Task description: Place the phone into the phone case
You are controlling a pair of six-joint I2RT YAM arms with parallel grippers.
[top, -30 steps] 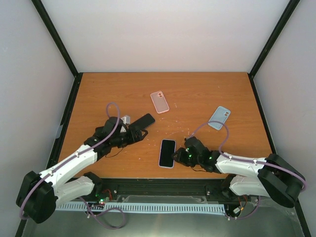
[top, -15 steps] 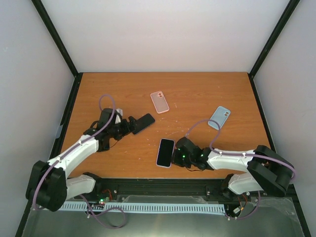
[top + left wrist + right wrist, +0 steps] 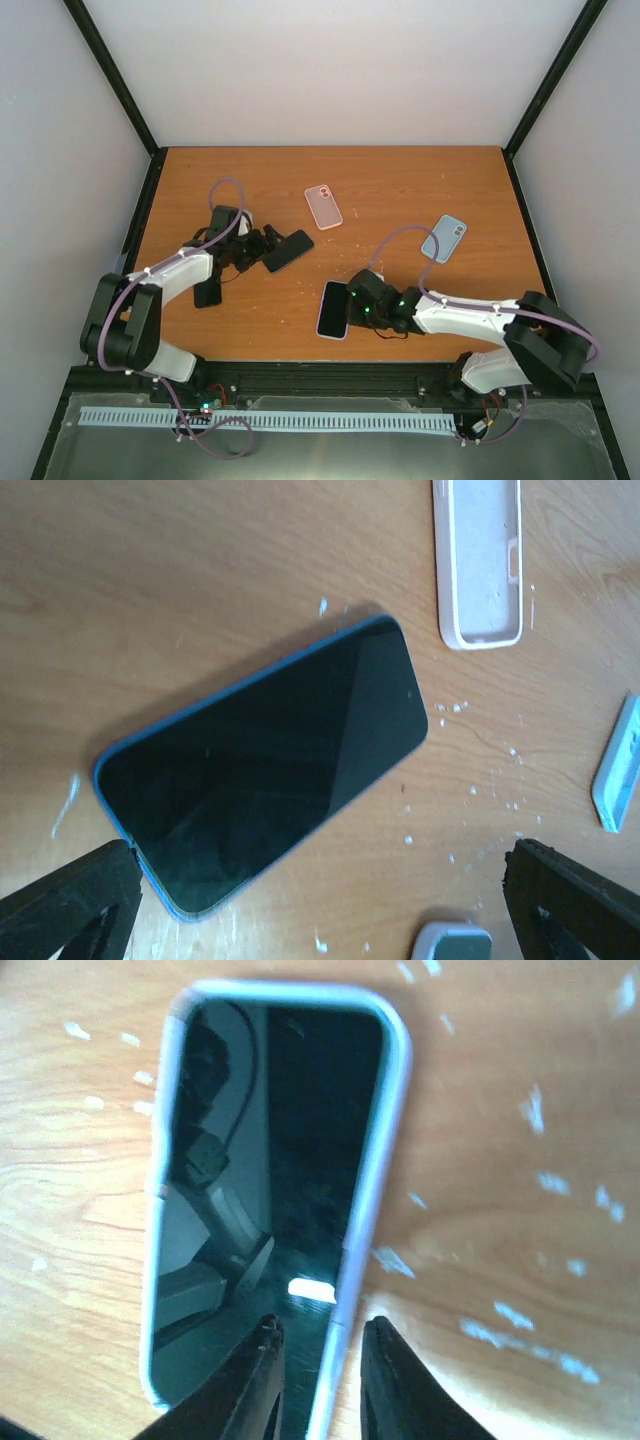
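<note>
Phones lie screen-up on the wooden table (image 3: 420, 180), neither one in the pink case (image 3: 323, 206) at the back nor in the blue case (image 3: 444, 238) off to the right. A dark phone with a blue edge (image 3: 288, 250) lies left of centre, and a pale-edged phone (image 3: 336, 310) lies near the front.

From overhead, the left gripper (image 3: 262, 243) sits just left of the dark phone and the right gripper (image 3: 350, 302) just beside the pale-edged phone, but the fingertips are hidden. The wrist cameras fill that in. The left fingers (image 3: 70, 915) are spread wide, holding nothing, with the dark phone's near end between them. The right fingers (image 3: 255, 1385) stand only narrowly apart, one over the glass and one over the wood. The pale-edged phone's long edge runs between them, and whether they pinch it cannot be told.

A second ago the left arm stretched in from the lower left. Its elbow has since folded back, so the gripper now comes at the dark phone from the side. The right gripper has moved left and back, and the pale-edged phone has turned slightly. The dark phone and both cases have not moved.
</note>
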